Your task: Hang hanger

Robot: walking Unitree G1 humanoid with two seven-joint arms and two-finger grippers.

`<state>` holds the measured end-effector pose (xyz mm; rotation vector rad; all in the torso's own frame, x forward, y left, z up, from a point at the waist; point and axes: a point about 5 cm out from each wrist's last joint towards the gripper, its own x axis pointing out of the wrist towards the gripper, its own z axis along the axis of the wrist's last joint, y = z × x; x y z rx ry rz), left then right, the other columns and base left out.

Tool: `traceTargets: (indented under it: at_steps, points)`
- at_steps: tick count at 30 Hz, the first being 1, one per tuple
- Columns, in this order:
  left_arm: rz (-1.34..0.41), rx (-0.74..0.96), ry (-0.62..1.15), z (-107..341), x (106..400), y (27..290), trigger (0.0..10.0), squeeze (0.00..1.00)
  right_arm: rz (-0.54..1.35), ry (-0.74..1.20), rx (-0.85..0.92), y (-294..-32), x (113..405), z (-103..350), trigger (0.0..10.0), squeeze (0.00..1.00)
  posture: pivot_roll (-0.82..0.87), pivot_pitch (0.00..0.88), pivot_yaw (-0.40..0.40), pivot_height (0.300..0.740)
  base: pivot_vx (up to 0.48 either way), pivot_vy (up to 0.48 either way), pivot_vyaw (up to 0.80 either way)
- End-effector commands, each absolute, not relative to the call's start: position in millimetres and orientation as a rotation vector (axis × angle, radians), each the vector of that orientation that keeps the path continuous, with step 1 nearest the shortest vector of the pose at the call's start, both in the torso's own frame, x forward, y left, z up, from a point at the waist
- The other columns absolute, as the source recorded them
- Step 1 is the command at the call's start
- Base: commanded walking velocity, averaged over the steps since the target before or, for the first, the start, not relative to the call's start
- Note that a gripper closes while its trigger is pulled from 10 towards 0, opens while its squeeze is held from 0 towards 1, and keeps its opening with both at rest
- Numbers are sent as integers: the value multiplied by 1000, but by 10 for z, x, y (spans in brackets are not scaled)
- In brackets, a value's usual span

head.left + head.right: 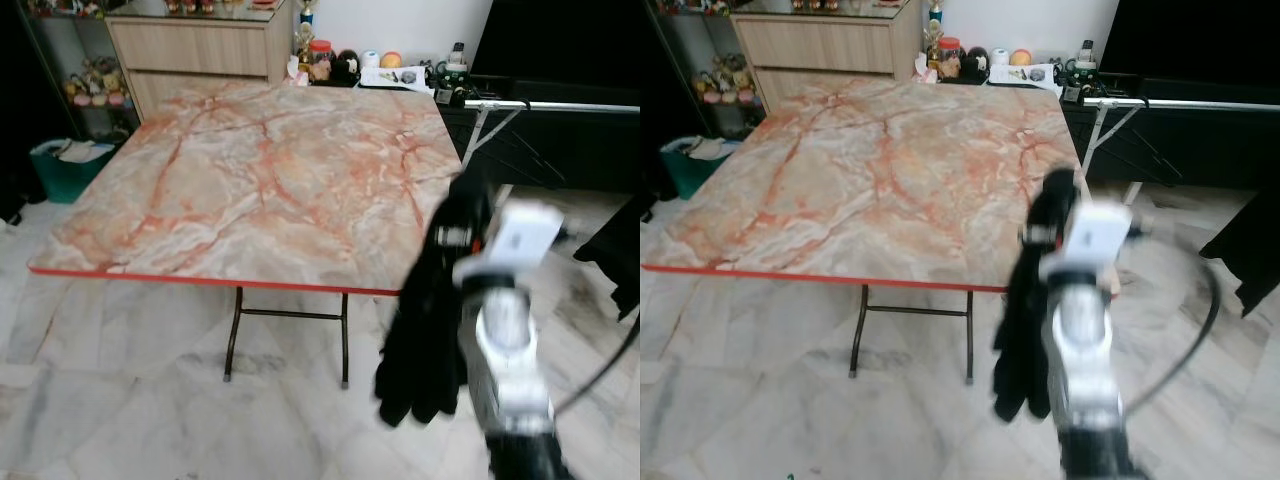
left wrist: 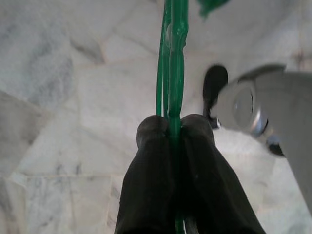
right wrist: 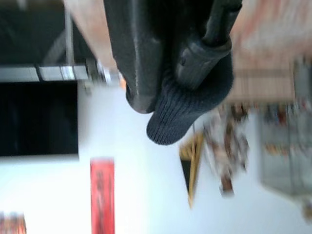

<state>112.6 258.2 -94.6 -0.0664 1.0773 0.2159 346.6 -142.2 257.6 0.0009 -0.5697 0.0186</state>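
Note:
My left gripper (image 2: 174, 127) is shut on a thin green hanger (image 2: 174, 58), low over the marble floor; the hanger's rods run out between the two black fingers (image 2: 151, 161). My right arm is raised off the table's front right corner. Its gripper (image 1: 463, 222) is shut on a black knit garment (image 1: 425, 330) that hangs down past the table edge and covers only the tip of one finger. In the right wrist view the dark knit (image 3: 185, 112) bunches around one finger (image 3: 207, 46). A silver drying-rack rail (image 1: 570, 105) runs along the far right.
A marble-patterned folding table (image 1: 270, 170) with a red edge stands ahead. Behind it are a wooden cabinet (image 1: 200, 50) and a shelf with small items. A green bin (image 1: 65, 165) sits at the left. Dark cloth (image 1: 615, 250) hangs at the right edge.

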Motion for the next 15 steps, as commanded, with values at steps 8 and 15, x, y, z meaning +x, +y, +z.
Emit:
traceTargets:
  at_steps: [8, 15]
  points:
    - [192, -83, 1102, -1004, 1099, 2418, 10000, 0, -5, -500, 59, -1344, 3930, 3121, 10000, 0, -7, 92, 7, 740, 372, 0, 0]
    - [190, -86, 1103, -1011, 1121, 2373, 10000, 0, 34, -508, 44, -1241, 3995, 3266, 10000, 0, -8, 91, 6, 740, 371, 0, 0]
